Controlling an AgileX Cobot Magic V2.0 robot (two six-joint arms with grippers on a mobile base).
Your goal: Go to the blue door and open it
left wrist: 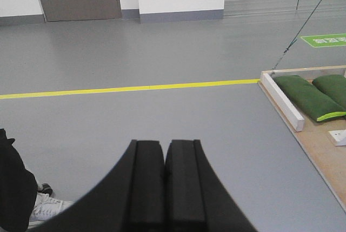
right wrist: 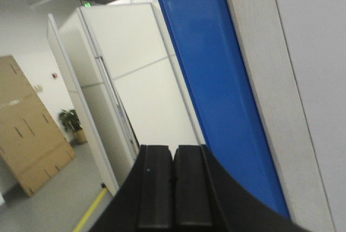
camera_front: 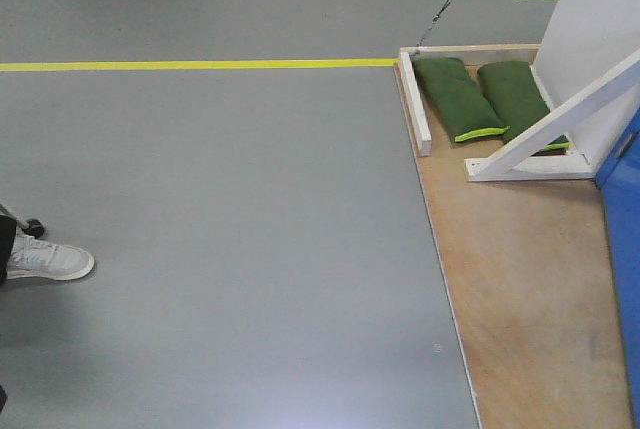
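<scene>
Your right gripper (right wrist: pixel 174 186), pads pressed together and empty, sat nearer the blue door (right wrist: pixel 216 80), its long edge rising at eleven o'clock; your left gripper (left wrist: pixel 165 183), equally closed and empty, faced the grey floor (left wrist: pixel 162 118).

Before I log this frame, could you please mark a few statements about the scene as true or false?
1. The left gripper and the right gripper are both shut, with nothing between the pads. True.
2. Three bags lie on the wooden platform. False: there are two green sandbags.
3. The yellow line reaches the platform's corner. True.
4. The right gripper grips a door handle. False: it holds nothing. The blue door panel shows behind it, and no handle is in view.
5. A white shoe shows at the left edge of the front view. True.
</scene>
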